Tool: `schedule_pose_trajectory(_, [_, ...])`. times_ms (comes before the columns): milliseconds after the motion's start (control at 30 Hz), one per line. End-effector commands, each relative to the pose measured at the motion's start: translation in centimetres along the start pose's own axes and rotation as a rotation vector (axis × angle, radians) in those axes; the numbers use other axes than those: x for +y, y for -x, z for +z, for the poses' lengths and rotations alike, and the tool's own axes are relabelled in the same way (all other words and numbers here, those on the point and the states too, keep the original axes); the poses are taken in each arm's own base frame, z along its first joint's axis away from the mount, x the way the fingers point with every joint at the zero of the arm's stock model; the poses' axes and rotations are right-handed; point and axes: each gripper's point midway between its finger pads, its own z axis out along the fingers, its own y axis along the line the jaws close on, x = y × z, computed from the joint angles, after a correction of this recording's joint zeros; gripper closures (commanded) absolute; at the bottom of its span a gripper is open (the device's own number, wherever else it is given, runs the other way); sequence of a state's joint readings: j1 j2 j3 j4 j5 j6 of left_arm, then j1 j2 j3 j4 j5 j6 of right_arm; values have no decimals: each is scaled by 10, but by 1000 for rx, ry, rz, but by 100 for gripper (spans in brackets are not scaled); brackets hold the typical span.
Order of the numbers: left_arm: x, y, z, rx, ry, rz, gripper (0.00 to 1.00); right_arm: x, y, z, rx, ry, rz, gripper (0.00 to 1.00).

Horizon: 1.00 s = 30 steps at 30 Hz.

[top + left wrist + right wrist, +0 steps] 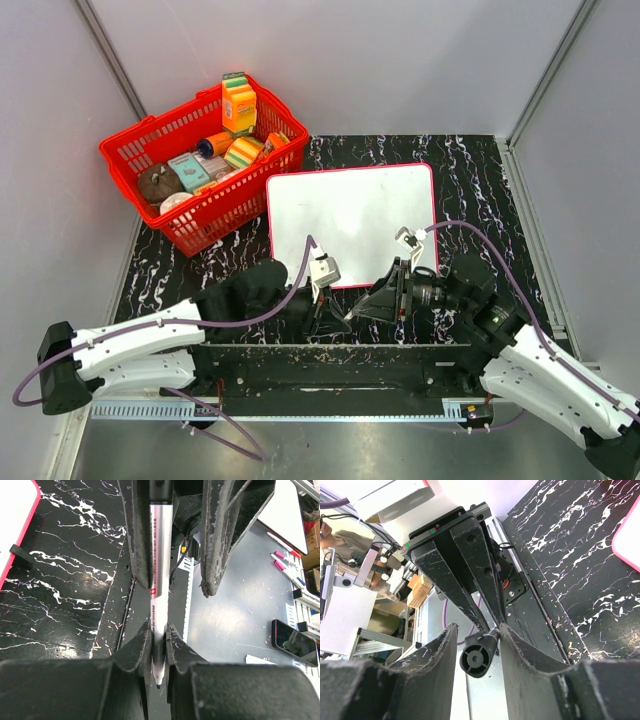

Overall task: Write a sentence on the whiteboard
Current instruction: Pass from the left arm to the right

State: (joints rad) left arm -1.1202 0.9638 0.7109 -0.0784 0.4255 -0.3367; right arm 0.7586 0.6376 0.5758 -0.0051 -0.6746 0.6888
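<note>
The left tool is clamping the marker, its long axis pointing into the right tool, whose jaws are standing part-open around its end. The whiteboard is lying just beyond both.

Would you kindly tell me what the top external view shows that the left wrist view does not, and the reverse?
Only the top external view shows the red plastic mesh basket of groceries and the whole white rectangular pink-framed whiteboard. Only the left wrist view shows the white-barrelled marker pen clamped in the left gripper, plus loose markers and a dark phone off to the side. Both show the whiteboard's framed edge and the black white-veined tabletop.
</note>
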Motion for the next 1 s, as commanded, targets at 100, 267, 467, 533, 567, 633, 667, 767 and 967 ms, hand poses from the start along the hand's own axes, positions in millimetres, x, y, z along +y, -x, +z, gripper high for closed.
schedule_pose_trajectory(100, [-14, 24, -5, -69, -48, 52, 100, 10, -3, -6, 7, 25, 20, 57])
schedule_pose_trajectory(267, [-14, 24, -5, -69, -47, 49, 100, 7, -9, -4, 25, 28, 50, 60])
schedule_pose_trajectory(467, [-15, 25, -6, -74, -49, 41, 100, 7, -8, 0, 24, 49, 47, 63])
schedule_pose_trajectory(533, [-15, 25, -6, -74, -51, 39, 100, 7, -7, 0, 22, 45, 45, 67])
schedule_pose_trajectory(567, [-15, 23, -5, -69, -54, 36, 100, 7, -7, 0, 22, 45, 45, 69])
schedule_pose_trajectory(633, [-16, 24, -4, -72, -60, 36, 100, 5, -7, -1, 17, 35, 46, 71])
schedule_pose_trajectory(667, [-16, 22, -2, -62, -63, 30, 100, 5, -7, -1, 12, 35, 45, 71])
schedule_pose_trajectory(767, [-16, 19, 1, -44, -70, 21, 100, 5, -5, -3, -4, 24, 40, 70])
schedule_pose_trajectory(967, [-15, 16, 3, -31, -74, 13, 100, 3, -3, -6, -6, -16, 36, 64])
